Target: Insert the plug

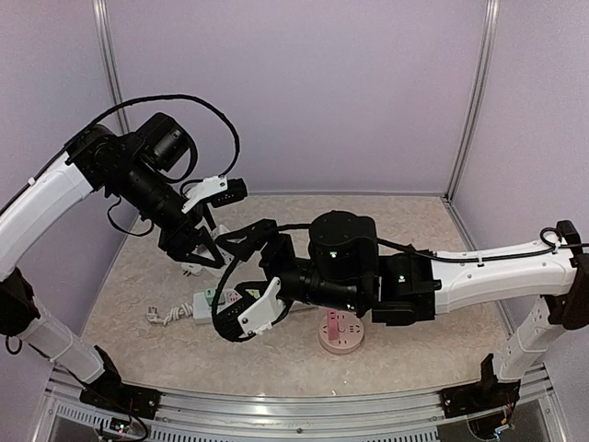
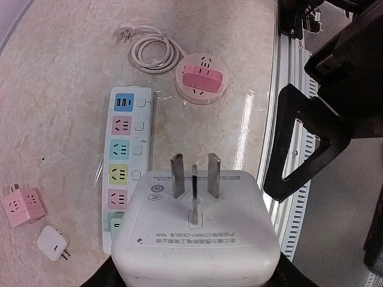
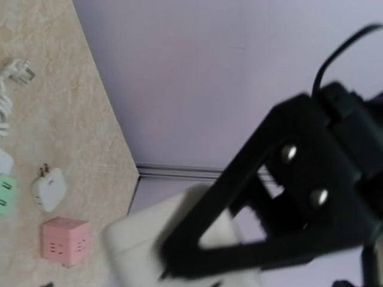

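Left tool (image 1: 198, 250): half closed, clamping the white plug.
White plug (image 2: 197, 230): in left tool, raised over one end of the power strip, prongs facing outward.
Power strip (image 2: 127, 149): flat on tabletop (image 2: 60, 89).
Right tool (image 1: 239, 281): jaws wide apart, holding nothing, beside the plug.
Round pink socket (image 1: 340, 331): on tabletop, right of strip.

The left arm (image 1: 41, 207) is angled up from the lower left and bent toward the centre. The left gripper (image 1: 201, 256) is pointed downward and clamped on a white plug adapter (image 2: 197, 233). The right arm (image 1: 497, 272) is stretched leftward across the frame. The right gripper (image 1: 235, 287) is held just beside the left one, jaws spread wide.
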